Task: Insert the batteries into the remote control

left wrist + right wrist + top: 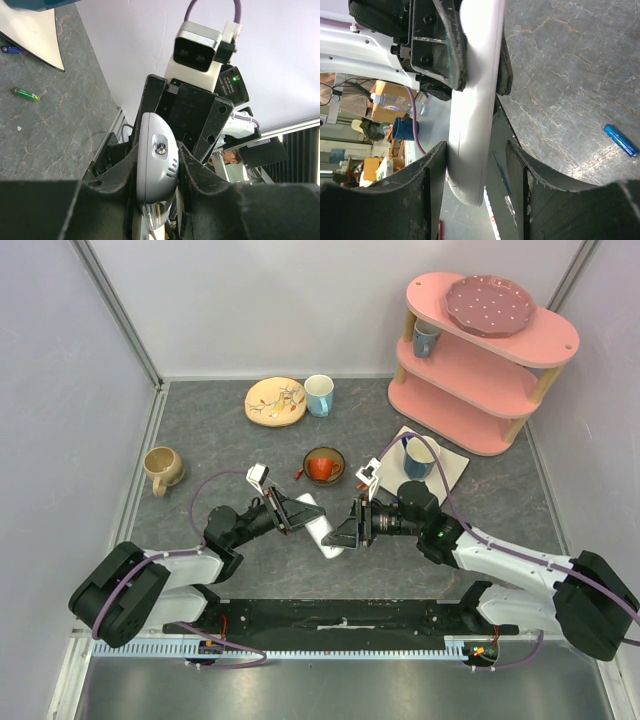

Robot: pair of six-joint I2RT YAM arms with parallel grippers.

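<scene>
The white remote control [322, 527] hangs above the table, and my left gripper [300, 515] is shut on it. In the left wrist view its rounded end [157, 160] is clamped between the pads of the left gripper [157, 150]. My right gripper [477, 150] straddles the remote's other end [475, 100]. One pad touches it and a gap shows at the other pad, so this gripper is open. A green battery [25, 94] and a blue battery [11, 49] lie on the table. The blue battery [621, 140] also shows in the right wrist view.
A brown bowl [324, 466] sits just behind the grippers. A blue mug [418, 458] stands on a white napkin [450, 468]. A pink shelf [480, 370] is at the back right, a tan mug [162, 468] at the left, and a plate [275, 400] and cup [319, 394] at the back.
</scene>
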